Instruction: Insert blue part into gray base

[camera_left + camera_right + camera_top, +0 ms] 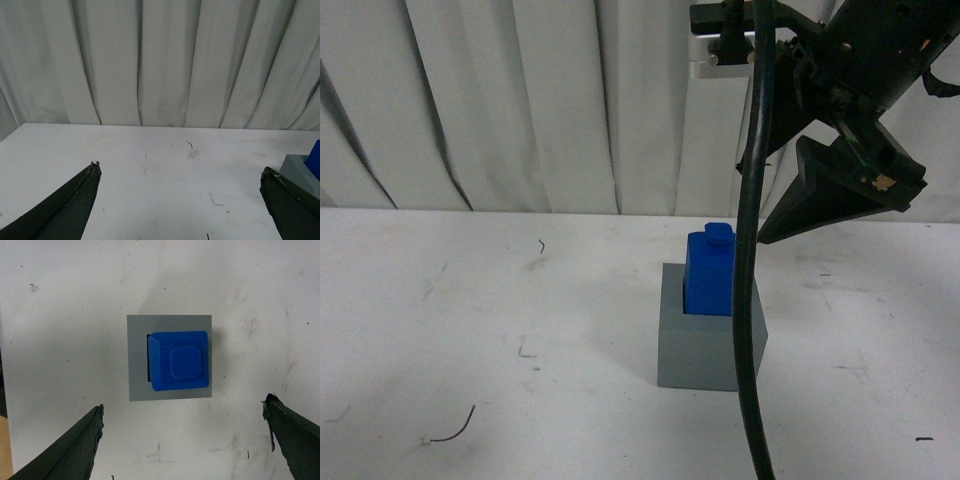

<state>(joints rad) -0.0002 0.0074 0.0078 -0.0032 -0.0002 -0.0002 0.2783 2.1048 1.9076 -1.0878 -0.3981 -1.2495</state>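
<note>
The blue part (710,272) sits in the gray base (705,352), so we look nearly done. Our right gripper (183,404) and left gripper (180,168) are both wide apart, holding nothing.

blue part (710,272) stands upright in the gray base (700,352), stud on top, upper half poking out. the base sits on a scuffed white table (470,330). right gripper (832,196) hangs above and to the right, touching neither. a black cable (748,300) droops across the base's right side.
</note>
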